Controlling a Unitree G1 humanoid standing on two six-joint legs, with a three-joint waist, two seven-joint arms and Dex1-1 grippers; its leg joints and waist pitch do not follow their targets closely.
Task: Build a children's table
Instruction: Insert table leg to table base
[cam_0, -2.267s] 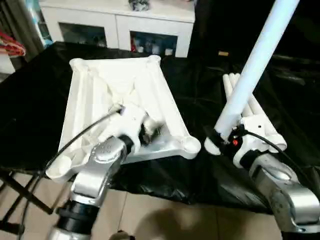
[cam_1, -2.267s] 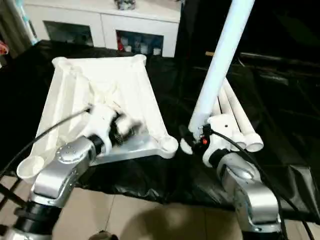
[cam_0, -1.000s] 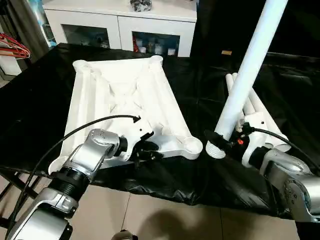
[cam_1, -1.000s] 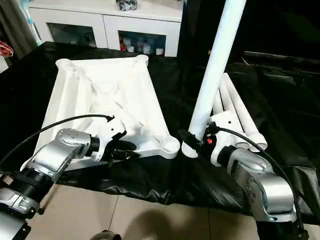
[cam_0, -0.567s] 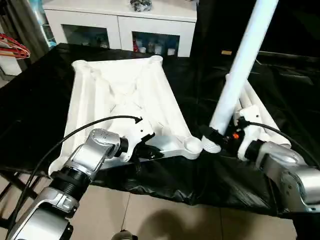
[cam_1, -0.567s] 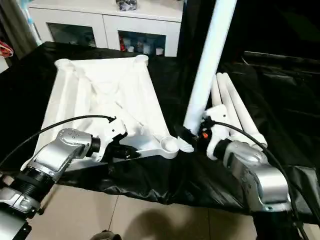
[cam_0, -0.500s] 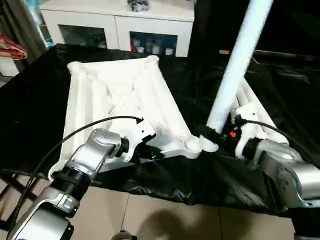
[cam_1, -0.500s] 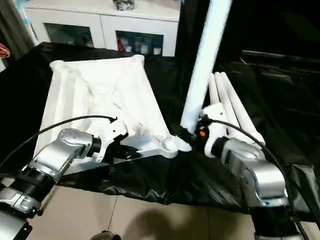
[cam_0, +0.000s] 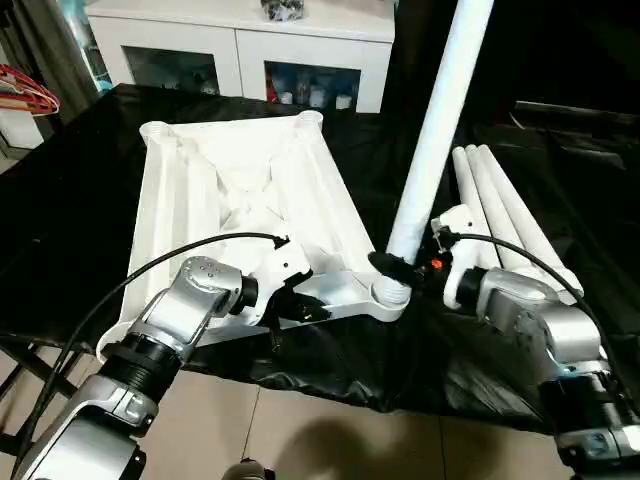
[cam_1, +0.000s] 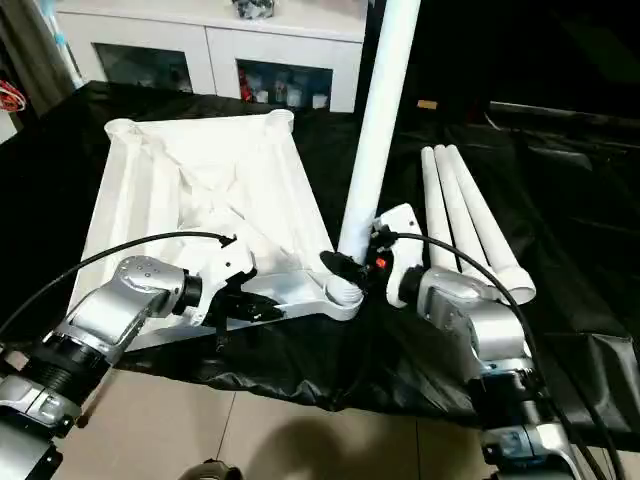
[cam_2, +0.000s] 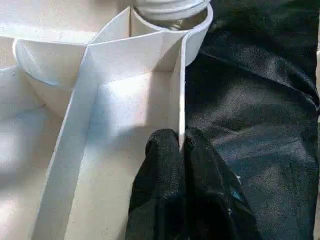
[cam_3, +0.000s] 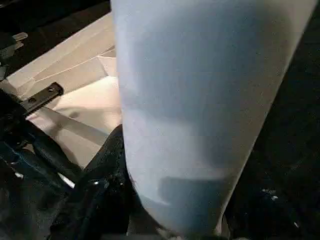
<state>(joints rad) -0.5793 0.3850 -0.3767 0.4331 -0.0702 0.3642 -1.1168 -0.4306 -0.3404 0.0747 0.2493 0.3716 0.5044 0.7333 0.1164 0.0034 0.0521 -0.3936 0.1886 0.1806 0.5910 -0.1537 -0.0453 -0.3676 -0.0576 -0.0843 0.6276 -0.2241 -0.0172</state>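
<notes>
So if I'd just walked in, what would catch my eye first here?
Probably the long white plastic tube leg standing almost upright in the right gripper, its foot at the near corner socket of the upside-down white ribbed table top on the black-sheeted table. The left gripper pinches that top's near edge, and three more white legs lie to the right.

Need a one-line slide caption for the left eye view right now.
Right gripper stands a long white tube leg at the upturned white plastic tabletop's near corner socket; left gripper pinches its edge.

Black-sheeted table (cam_0: 80, 220) w/ white cabinet (cam_0: 240, 45) behind (glass doors), red hanger (cam_0: 28, 88) far left.
</notes>
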